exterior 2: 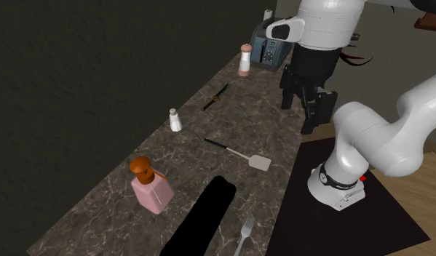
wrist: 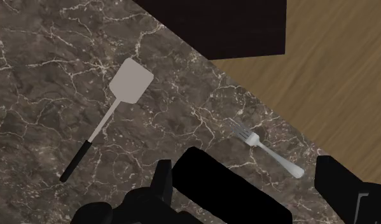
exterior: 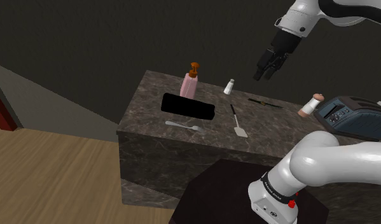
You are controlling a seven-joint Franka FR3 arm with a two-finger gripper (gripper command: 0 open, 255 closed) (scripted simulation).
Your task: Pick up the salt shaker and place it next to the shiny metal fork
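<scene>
Progress seems nil: small white salt shaker point(exterior: 228, 86) stands on the dark marble tabletop point(exterior: 151, 95), at roughly two o'clock from the shiny metal fork point(exterior: 186, 126) in the shoulder view. The black end effector point(exterior: 264, 75) hovers released, empty.

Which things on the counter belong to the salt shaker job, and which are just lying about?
For the job:
salt shaker
fork
open pincer

Lying about:
spatula
pink soap dispenser
toaster
dark utensil
</scene>
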